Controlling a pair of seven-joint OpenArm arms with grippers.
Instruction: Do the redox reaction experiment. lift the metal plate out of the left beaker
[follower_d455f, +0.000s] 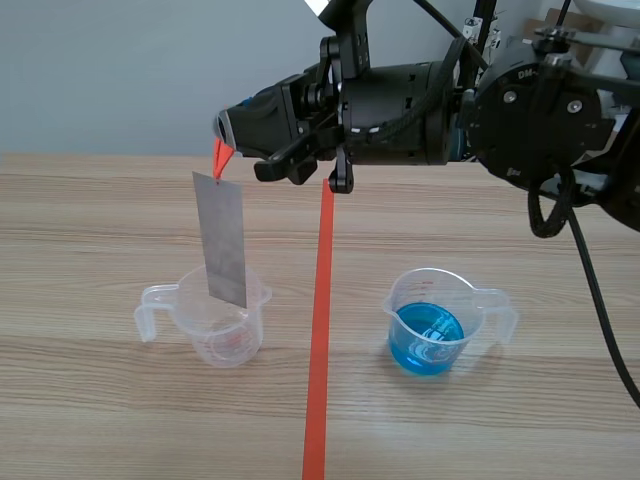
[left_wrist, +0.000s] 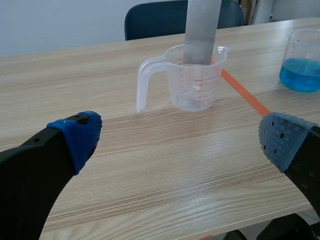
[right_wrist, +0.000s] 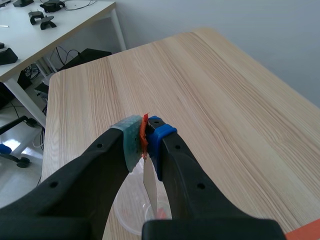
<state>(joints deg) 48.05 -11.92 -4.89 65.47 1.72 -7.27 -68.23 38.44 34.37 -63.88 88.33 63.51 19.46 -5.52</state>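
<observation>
The right gripper (follower_d455f: 225, 135) – on an arm reaching from the right past the orange-red tape line (follower_d455f: 320, 330) – is clamped on an orange tab (follower_d455f: 221, 158) at the top of a grey metal plate (follower_d455f: 225, 240). The plate hangs nearly upright over the left beaker (follower_d455f: 235, 340), its lower end just inside the beaker's mouth. This clear plastic measuring beaker stands left of the tape on the wooden table (follower_d455f: 100, 230). Right of the tape stands a matching beaker of blue liquid (follower_d455f: 430, 320). The left gripper (left_wrist: 181, 139) hangs wide open over the near table – nothing is between its blue pads (left_wrist: 80, 135).
</observation>
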